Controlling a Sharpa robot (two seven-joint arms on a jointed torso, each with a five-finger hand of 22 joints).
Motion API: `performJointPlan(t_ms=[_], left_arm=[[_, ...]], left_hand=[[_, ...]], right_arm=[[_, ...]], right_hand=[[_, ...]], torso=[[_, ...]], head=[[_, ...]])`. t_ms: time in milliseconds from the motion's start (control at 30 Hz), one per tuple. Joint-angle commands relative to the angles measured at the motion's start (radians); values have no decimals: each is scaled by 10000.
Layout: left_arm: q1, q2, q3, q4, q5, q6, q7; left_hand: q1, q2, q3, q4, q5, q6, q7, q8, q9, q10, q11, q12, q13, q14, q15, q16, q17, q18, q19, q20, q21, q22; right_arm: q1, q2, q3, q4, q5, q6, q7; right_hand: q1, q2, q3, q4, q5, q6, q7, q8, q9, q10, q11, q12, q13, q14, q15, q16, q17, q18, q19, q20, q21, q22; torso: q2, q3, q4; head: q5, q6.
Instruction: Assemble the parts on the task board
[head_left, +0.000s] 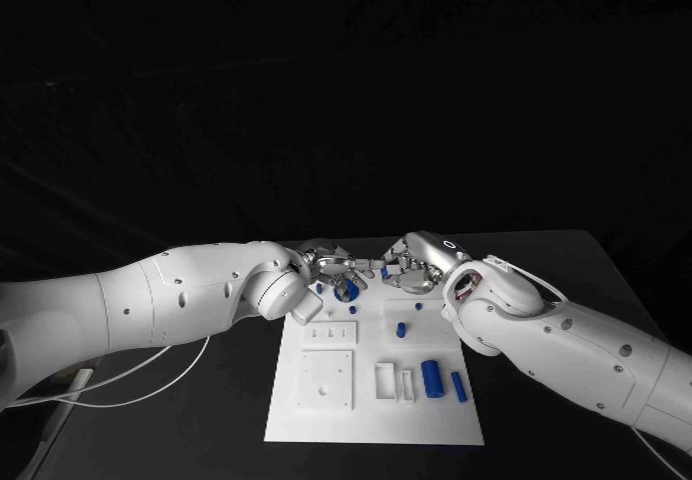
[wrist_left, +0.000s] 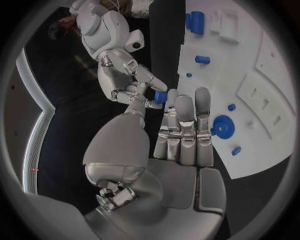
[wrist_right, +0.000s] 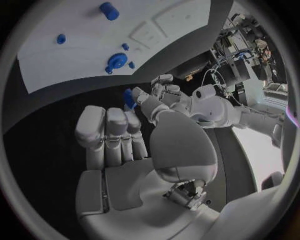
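You are looking at both hands meeting above the far end of the white task board (head_left: 372, 385), fingertips nearly touching each other. In the left wrist view, your right hand (wrist_left: 128, 82) is pinching a small blue part (wrist_left: 160, 96) between thumb and a finger, with its other fingers curled close by; the same piece is showing in the right wrist view (wrist_right: 129, 97), right where the fingertips of the left hand (wrist_right: 164, 95) are reaching, so both hands may be touching it, and you cannot tell which is carrying the weight. Your left hand's own fingers (wrist_left: 185, 125) are bent and side by side, with their tips near that part. On the board, a blue gear (wrist_left: 222, 126) is sitting near the far end just under the hands, with small blue pegs (wrist_left: 236, 150) beside it, a short blue cylinder (wrist_left: 202, 59) is standing further along, and two larger blue cylinders (head_left: 433, 376) are lying beside white blocks (head_left: 387, 380) nearer the robot.
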Motion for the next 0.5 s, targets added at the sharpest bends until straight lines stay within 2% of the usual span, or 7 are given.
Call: performJointPlan(t_ms=[33,233,400,500], left_arm=[[-13,58,-1,-29,-131,129,-168],[-22,116,-5,-73,-138,125,-198],[-30,180,-7,-120,-140,135,-206],[-36,218,-8,-168,-135,149,-198]], left_hand=[[-26,-66,-16,36,-36,50,-16,30,42,-46,-11,52,9,-66,7,-14,-34,88,-67,-8,-57,26],[-9,-45,-25,6,-38,44,-15,27,82,-53,-10,58,7,-70,9,-16,-48,85,-64,-6,-85,56],[23,-5,-33,-44,-11,51,-17,27,108,-59,-11,58,3,-79,11,-15,-54,81,-71,-5,-106,77],[56,84,-90,-159,231,46,-17,24,148,-74,-9,48,-11,-95,13,-22,-70,76,-77,-3,-147,118]], right_arm=[[-10,42,-10,17,-132,-22,-95],[-11,73,-43,45,-128,36,-75],[-12,94,-98,74,-127,89,-66],[-12,123,-143,88,-144,142,-59]], right_hand=[[-20,-94,57,-22,-40,23,32,34,18,43,-31,-41,-11,45,-10,-65,-12,88,210,-25,6,1341],[-25,-96,56,-24,-44,20,33,31,16,45,-32,-40,-11,45,-11,-73,-19,86,215,-25,18,1345],[-21,-91,53,-33,-51,20,33,32,17,45,-32,-41,-12,48,-11,-75,-18,86,220,-26,17,1346],[-21,-91,53,-33,-51,20,33,32,17,45,-32,-41,-12,48,-11,-75,-18,86,220,-26,17,1346]], torso=[[-1,6,3],[7,2,14],[4,1,-3],[4,1,-4]], head=[[-14,-2],[-22,-16],[-15,-25],[-20,-26]])
